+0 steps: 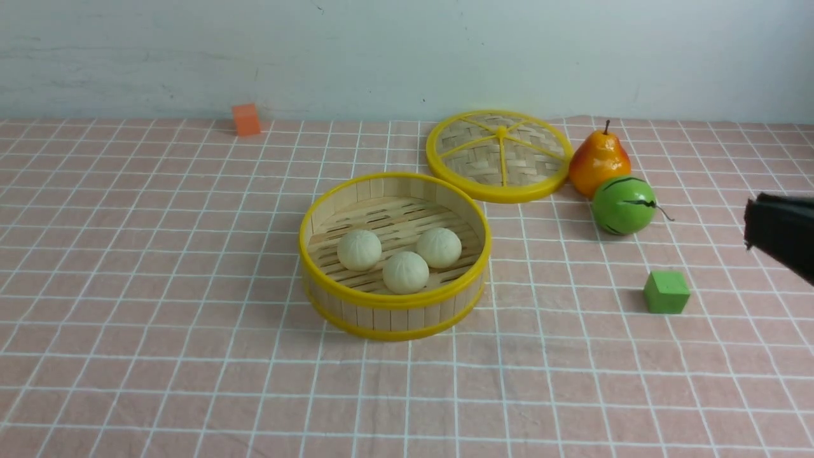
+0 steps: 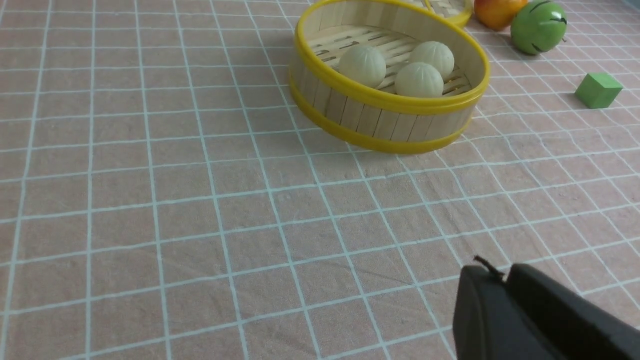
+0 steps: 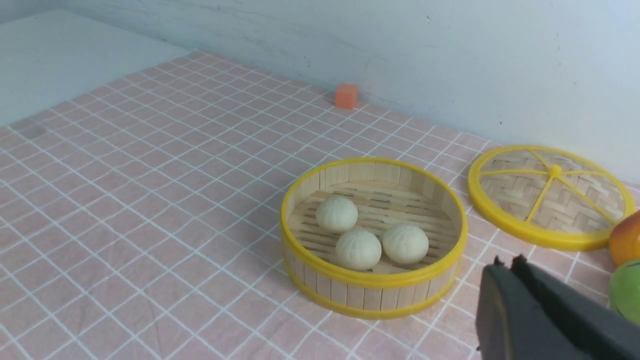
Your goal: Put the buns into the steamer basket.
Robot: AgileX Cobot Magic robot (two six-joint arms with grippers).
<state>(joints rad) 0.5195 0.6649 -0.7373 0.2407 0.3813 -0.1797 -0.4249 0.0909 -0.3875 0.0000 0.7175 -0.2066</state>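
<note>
Already all three buns (image 1: pixel 406 272) sit inside the steamer basket (image 1: pixel 394 300); the right gripper (image 1: pixel 752 224), closed and empty, hangs well apart at the basket's three o'clock; the left gripper (image 2: pixel 501 274), also closed and empty, is well apart from it.

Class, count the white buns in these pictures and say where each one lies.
3. All lie on the slatted floor of the steamer basket: the left bun, the front bun nearest the camera, and the right bun. None appears hidden.
</note>
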